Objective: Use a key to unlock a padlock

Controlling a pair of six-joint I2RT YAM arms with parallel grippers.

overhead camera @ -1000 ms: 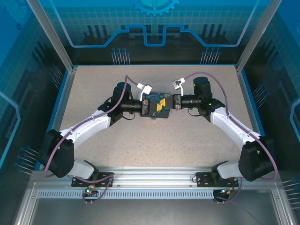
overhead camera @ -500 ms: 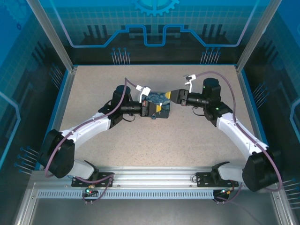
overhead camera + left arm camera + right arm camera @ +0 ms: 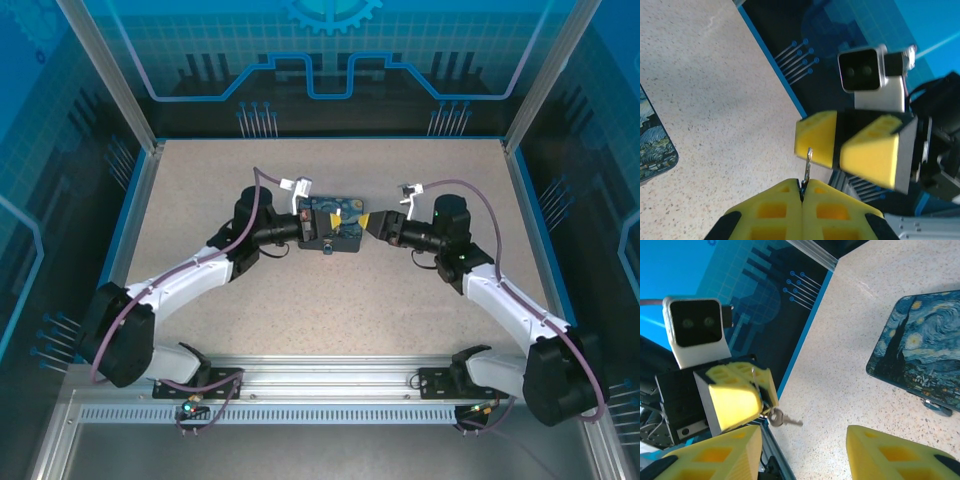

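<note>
From above, a pale speckled surface with a blue rim sits inside a booth of blue translucent panels printed with grid and circuit lines. Aluminium posts stand at the corners, and a slotted metal rail runs along the near edge. The two arms reach in from the near corners and meet at the middle. The left claw lies over a dark blue swirl-printed box. The right claw is just to the right of the box, with its yellow tips close to the left one's. A small dark piece pokes out at the box's near edge, and whether it is the padlock cannot be told.

From the left wrist, the left claw's yellow fingers are pressed together on the key, a thin silvery sliver standing up from between the tips. The right claw faces it just beyond, with its fingers apart. The speckled surface stretches off to the left, where a corner of the box lies. A blue skirting and a dark printed wall close the far side.

From the right wrist, the right claw's own fingers stand well apart with nothing between them. The left claw is at the left with the key and a small ring dangling from its tips. The box lies flat on the surface at the right, and the blue printed wall rises behind
</note>
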